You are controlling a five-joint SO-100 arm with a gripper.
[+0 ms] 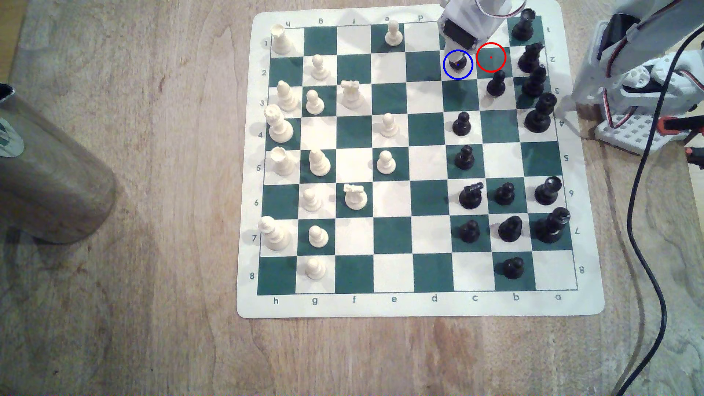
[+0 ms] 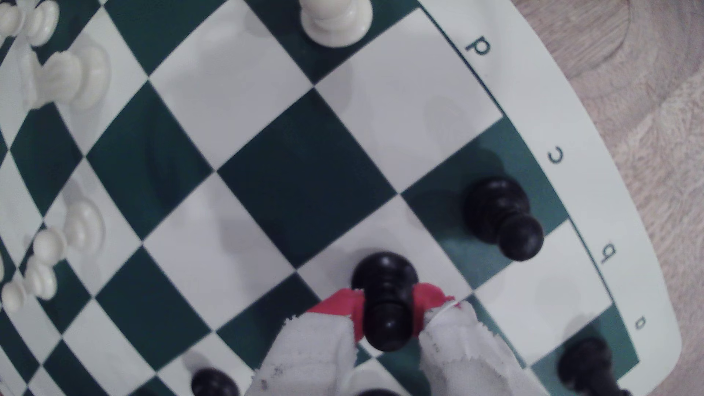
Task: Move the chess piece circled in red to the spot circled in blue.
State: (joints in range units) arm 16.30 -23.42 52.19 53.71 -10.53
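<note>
Black pawn (image 2: pixel 386 300) pinched in the end effector (image 2: pixel 386 310) over the blue-ringed white square (image 1: pixel 467 72).

You see glossy black plastic, a round knob head and flared base, clamped between two red pads (image 2: pixel 337 302) backed by frayed white wrap; in the exterior view the white arm housing (image 1: pixel 470 23) hides part of the pawn, so you cannot tell whether its base touches the board (image 1: pixel 419 304); the red-ringed dark green square (image 1: pixel 491 57) beside it lies bare; another black pawn (image 2: pixel 503 219) stands one square away toward the lettered edge, with wooden worktop (image 1: pixel 152 304) beyond.
</note>
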